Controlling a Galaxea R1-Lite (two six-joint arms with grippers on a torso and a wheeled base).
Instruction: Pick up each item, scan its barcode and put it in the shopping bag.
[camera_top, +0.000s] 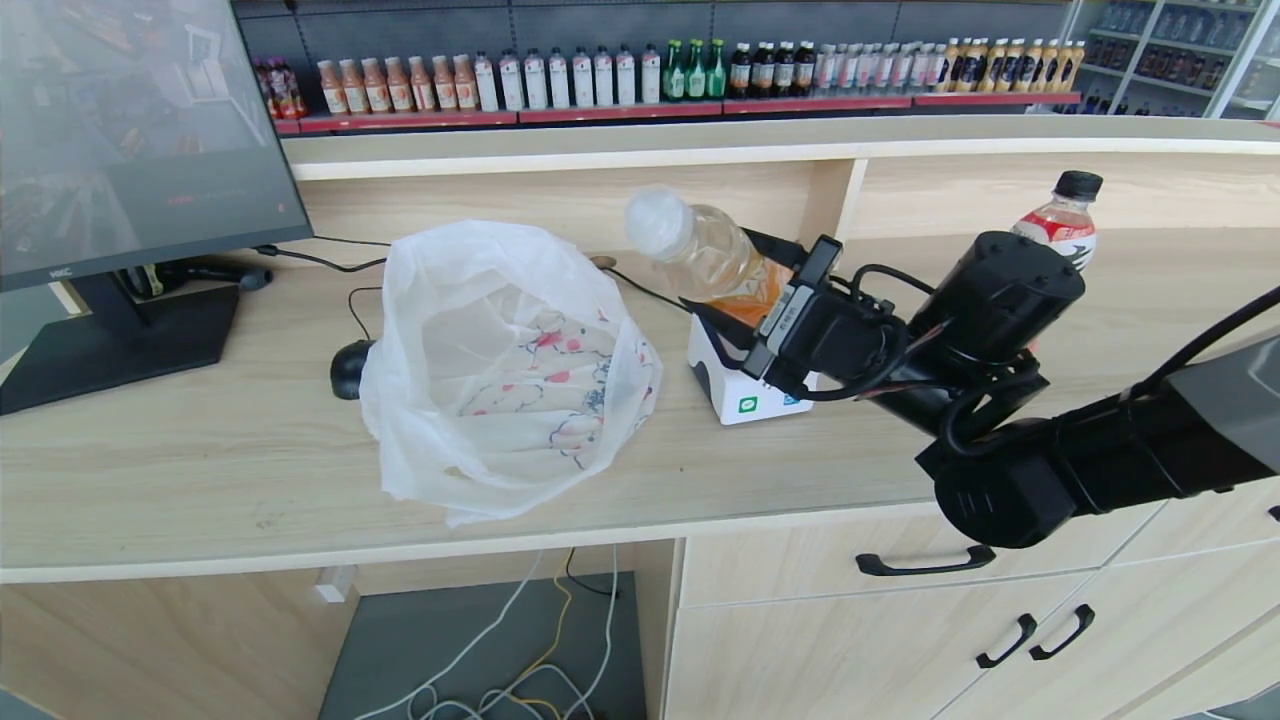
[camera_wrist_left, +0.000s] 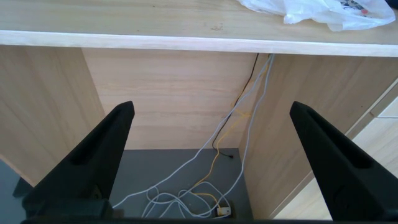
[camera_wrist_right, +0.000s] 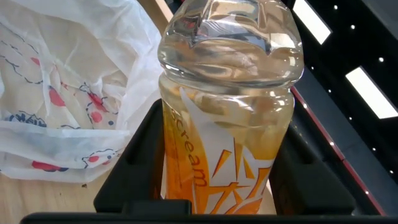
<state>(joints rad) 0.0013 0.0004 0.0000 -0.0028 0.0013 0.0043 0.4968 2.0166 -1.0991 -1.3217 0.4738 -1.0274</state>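
Orange-labelled bottle (camera_top: 700, 250) — clamped in right end effector (camera_top: 742, 287) — above scanner (camera_top: 760, 405).

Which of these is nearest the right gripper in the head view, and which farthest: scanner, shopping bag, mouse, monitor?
1. scanner, just beneath the right gripper.
2. shopping bag, to its left.
3. mouse, beyond the bag's left edge.
4. monitor, far left on the counter.

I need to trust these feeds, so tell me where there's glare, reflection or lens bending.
Head view: the monitor mirrors the room, and edges of the counter bow slightly, a wide-lens effect. Right wrist view: bright ceiling lights behind the bottle, glints on its clear end. Left wrist view: even light, no glare.
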